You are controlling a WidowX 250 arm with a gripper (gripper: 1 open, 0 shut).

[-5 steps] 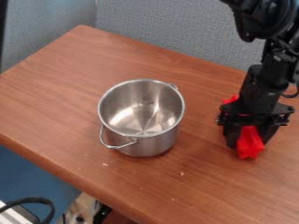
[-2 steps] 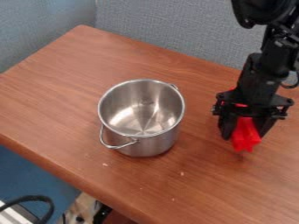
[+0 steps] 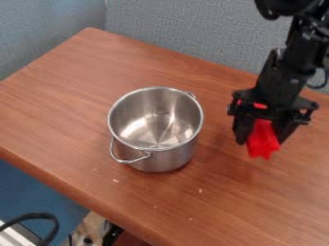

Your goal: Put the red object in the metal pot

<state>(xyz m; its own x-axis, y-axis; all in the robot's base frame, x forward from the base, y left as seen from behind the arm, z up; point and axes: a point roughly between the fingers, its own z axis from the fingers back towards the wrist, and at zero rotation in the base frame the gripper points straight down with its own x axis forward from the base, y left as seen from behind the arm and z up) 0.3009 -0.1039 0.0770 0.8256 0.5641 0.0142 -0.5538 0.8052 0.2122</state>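
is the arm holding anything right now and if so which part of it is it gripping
Yes: the gripper holds the red bar, its fingers clamped on the upper part, with the lower end hanging free below them, clear of the table.

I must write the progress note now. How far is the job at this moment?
Done: the tool is closed on the red object and holds it off the wooden table. In hand: carrying it, which hangs to the right of the metal pot. Left: bring it over the pot, which looks empty, and release it inside.
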